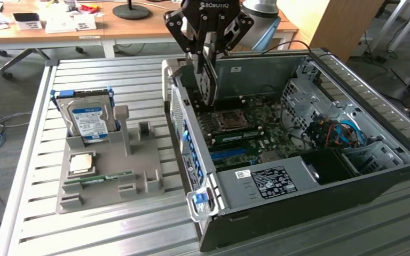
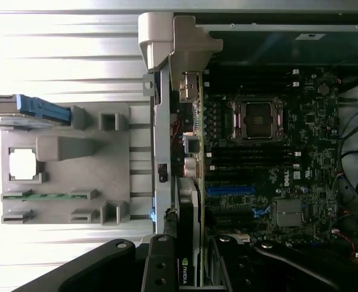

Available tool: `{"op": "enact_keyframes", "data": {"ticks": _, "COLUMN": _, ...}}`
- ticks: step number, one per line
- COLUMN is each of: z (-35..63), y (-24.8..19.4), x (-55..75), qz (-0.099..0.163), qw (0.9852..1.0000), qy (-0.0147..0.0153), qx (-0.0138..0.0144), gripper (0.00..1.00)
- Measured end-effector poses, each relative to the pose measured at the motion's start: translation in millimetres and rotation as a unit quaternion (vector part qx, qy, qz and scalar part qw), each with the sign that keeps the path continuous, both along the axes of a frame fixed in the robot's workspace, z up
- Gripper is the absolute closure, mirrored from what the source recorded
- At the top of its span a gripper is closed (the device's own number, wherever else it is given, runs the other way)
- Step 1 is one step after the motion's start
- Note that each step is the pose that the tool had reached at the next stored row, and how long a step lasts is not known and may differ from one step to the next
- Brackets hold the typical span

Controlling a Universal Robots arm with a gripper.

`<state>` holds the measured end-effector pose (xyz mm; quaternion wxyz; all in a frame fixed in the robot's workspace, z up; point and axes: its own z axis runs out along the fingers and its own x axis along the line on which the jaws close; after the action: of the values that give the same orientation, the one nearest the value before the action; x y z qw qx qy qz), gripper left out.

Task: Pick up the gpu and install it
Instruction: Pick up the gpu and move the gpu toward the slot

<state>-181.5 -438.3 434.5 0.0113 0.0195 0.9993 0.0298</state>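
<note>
Soft, even room light from above in the exterior view, and the slatted metal desk (image 1: 119, 224) shines pale, with bright streaks running along its ribs. Shadows out there are faint; the deep shade sits inside the computer case (image 1: 376, 176), darkest in the pocket beside the power supply (image 1: 273, 184). Over to the wrist view: heavy glare, the desk slats burn out to near white, and the processor chip (image 2: 24, 164) on the gray holder (image 2: 63, 182) is a blank white square. The motherboard (image 2: 270, 152) lies dim by contrast, and the black pincer (image 2: 191, 264), clamped on the gpu (image 2: 189, 213), reads almost as silhouette.
</note>
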Motion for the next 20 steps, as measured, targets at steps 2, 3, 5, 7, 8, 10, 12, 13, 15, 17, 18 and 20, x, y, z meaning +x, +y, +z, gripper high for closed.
{"op": "enact_keyframes", "data": {"ticks": 2, "z": 0.0, "y": 0.0, "x": 2.2, "qz": 0.0, "qw": 1.0, "qy": 0.0, "qx": 0.0, "gripper": 0.73}}
{"op": "enact_keyframes", "data": {"ticks": 3, "z": 0.1, "y": 0.0, "x": 3.3, "qz": 0.0, "qw": 1.0, "qy": 0.0, "qx": 0.0, "gripper": 0.73}}
{"op": "enact_keyframes", "data": {"ticks": 5, "z": 0.0, "y": 0.0, "x": 5.5, "qz": 0.0, "qw": 1.0, "qy": 0.0, "qx": 0.0, "gripper": 0.73}}
{"op": "enact_keyframes", "data": {"ticks": 7, "z": 0.0, "y": 0.0, "x": 7.7, "qz": 0.0, "qw": 1.0, "qy": 0.0, "qx": 0.0, "gripper": 0.73}}
{"op": "enact_keyframes", "data": {"ticks": 8, "z": 0.0, "y": 0.0, "x": 8.9, "qz": 0.0, "qw": 1.0, "qy": 0.0, "qx": 0.0, "gripper": 0.73}}
{"op": "enact_keyframes", "data": {"ticks": 10, "z": 0.1, "y": 0.0, "x": 11.2, "qz": 0.0, "qw": 1.0, "qy": 0.0001, "qx": -0.0001, "gripper": 0.73}}
{"op": "enact_keyframes", "data": {"ticks": 12, "z": 0.0, "y": 0.1, "x": 13.5, "qz": 0.0, "qw": 1.0, "qy": 0.0, "qx": 0.0, "gripper": 0.73}}
{"op": "enact_keyframes", "data": {"ticks": 13, "z": 0.0, "y": 0.1, "x": 14.7, "qz": 0.0, "qw": 1.0, "qy": 0.0, "qx": 0.0, "gripper": 0.73}}
{"op": "enact_keyframes", "data": {"ticks": 15, "z": 0.0, "y": 0.1, "x": 17.4, "qz": 0.0, "qw": 1.0, "qy": 0.0, "qx": 0.0, "gripper": 0.73}}
{"op": "enact_keyframes", "data": {"ticks": 17, "z": 0.0, "y": 0.1, "x": 20.2, "qz": 0.0, "qw": 1.0, "qy": 0.0, "qx": 0.0, "gripper": 0.73}}
{"op": "enact_keyframes", "data": {"ticks": 18, "z": 0.0, "y": 0.1, "x": 21.7, "qz": 0.0, "qw": 1.0, "qy": 0.0, "qx": 0.0, "gripper": 0.73}}
{"op": "enact_keyframes", "data": {"ticks": 20, "z": 0.0, "y": 0.1, "x": 24.8, "qz": 0.0, "qw": 1.0, "qy": 0.0, "qx": 0.0, "gripper": 0.73}}
